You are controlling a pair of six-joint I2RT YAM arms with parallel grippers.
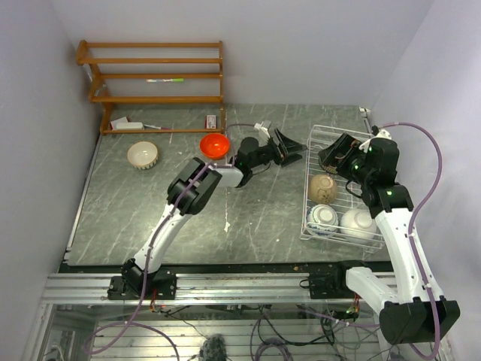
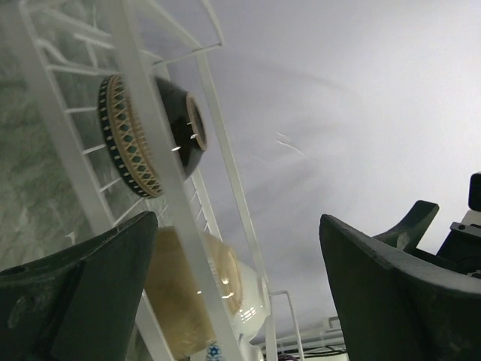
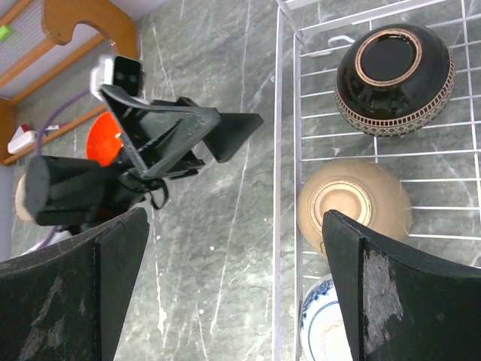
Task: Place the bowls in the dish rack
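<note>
L gripper (image 1: 293, 149) had its jaws spread wide, w/ nothing between them and touching nothing. It hung just beside the left side of the rack (image 1: 307, 197), fingers directed to it. R gripper (image 3: 234, 222) also had its jaws wide apart and empty, above the far part of the rack.

The rack stood near the right edge of the bench (image 1: 248, 218), w/ 4 bowls inside. The dark bowl (image 3: 394, 75), w/ a patterned band, was at the far end. The tan bowl (image 3: 353, 203) was next, toward the near edge. The blue-and-white bowl (image 1: 323, 216) and the white bowl (image 1: 358, 222) were side by side at the near end. The orange bowl (image 1: 214, 143) was outside the rack, at the far middle of the bench. The cream bowl (image 1: 143, 155) was also outside, near the far-left corner, in front of the wooden shelf (image 1: 150, 75).

In the top view R gripper covered most of the dark bowl. In the R wrist view the orange bowl was partly behind L gripper, and the blue-and-white bowl was cut off at the bottom. The dark and tan bowls showed their foot rings there; if they lay fully upside down or only leaned, I could not tell. In the L wrist view the rack wires were very close and blurred.
</note>
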